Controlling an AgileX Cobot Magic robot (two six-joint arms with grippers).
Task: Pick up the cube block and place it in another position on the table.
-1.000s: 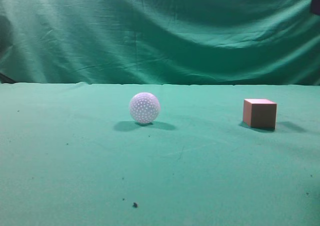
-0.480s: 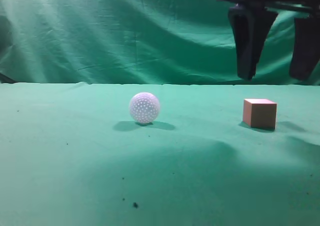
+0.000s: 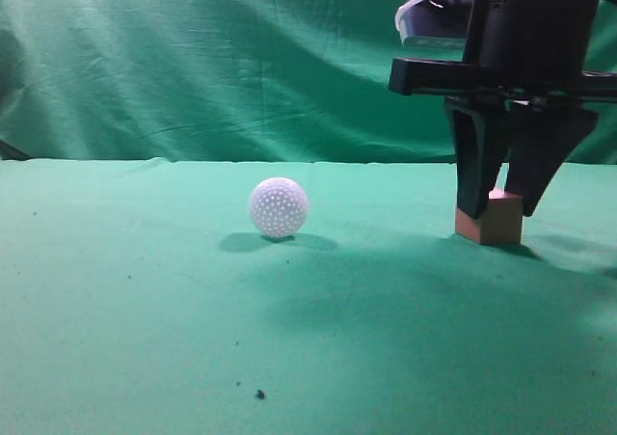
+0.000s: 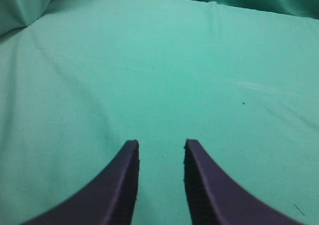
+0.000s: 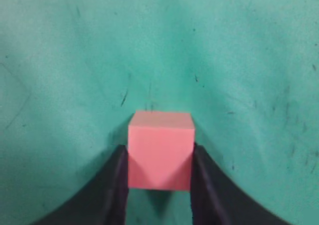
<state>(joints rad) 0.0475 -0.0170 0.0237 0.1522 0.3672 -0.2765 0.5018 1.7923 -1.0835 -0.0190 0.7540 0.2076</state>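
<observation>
Reddish-brown cube block (image 5: 160, 150), pinkish top, sits between dark fingers (image 5: 115, 185).

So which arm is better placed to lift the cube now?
Right. The right gripper has a finger on each side of the cube block, which sits on the table. The left gripper sees only bare cloth.
</observation>
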